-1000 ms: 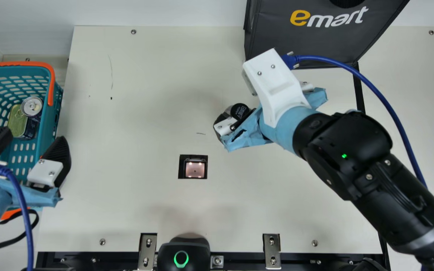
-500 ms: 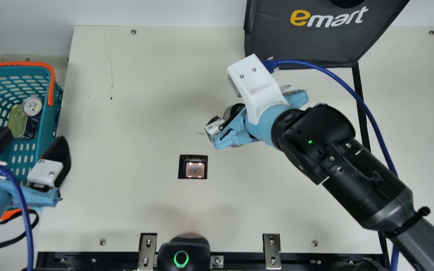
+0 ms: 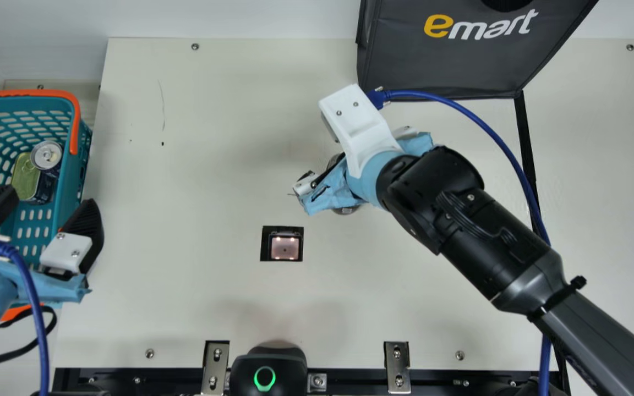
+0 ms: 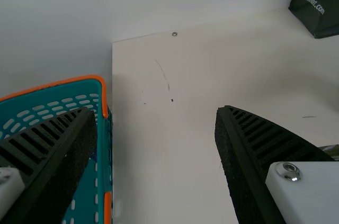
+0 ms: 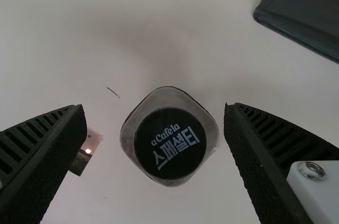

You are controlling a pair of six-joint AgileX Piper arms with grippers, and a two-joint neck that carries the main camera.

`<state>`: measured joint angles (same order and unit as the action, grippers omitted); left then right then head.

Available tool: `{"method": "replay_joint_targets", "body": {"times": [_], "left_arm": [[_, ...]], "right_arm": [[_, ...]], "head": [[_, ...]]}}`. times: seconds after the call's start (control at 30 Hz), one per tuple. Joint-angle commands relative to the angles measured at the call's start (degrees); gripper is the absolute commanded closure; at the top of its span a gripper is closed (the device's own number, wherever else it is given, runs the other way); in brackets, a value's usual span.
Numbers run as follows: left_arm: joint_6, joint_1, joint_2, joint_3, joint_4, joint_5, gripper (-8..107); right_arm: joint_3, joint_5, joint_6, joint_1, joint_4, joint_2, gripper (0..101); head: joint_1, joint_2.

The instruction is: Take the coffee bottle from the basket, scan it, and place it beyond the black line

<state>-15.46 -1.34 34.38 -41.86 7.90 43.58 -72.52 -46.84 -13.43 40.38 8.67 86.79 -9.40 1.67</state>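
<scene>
Main view: your right claw (image 3: 353, 159) has swung left, spread wide, coffee bottle (image 5: 169, 142) loose between its fingers; left claw (image 3: 50, 201) gapes, empty; far-left basket (image 3: 70, 176) holds a can (image 3: 46, 155) and tin (image 3: 24, 177).

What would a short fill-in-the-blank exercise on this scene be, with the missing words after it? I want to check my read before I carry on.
The right claw is ____, with a gap on each side of the coffee bottle.
The bottle's cap is ____.
In the main view, the bottle is to the ____ of the black line.
The teal basket has an ____ handle.

Missing words: open; black; left; orange.
</scene>
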Motion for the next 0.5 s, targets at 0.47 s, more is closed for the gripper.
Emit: {"method": "replay_joint_targets", "body": {"times": [0.47], "left_arm": [[0.00,0.00,0.00,0.00,0.00,0.00,9]], "right_arm": [[0.22,0.35,-0.02,-1.44,1.12,2.12,17]], "head": [[1.48,-0.09]]}}
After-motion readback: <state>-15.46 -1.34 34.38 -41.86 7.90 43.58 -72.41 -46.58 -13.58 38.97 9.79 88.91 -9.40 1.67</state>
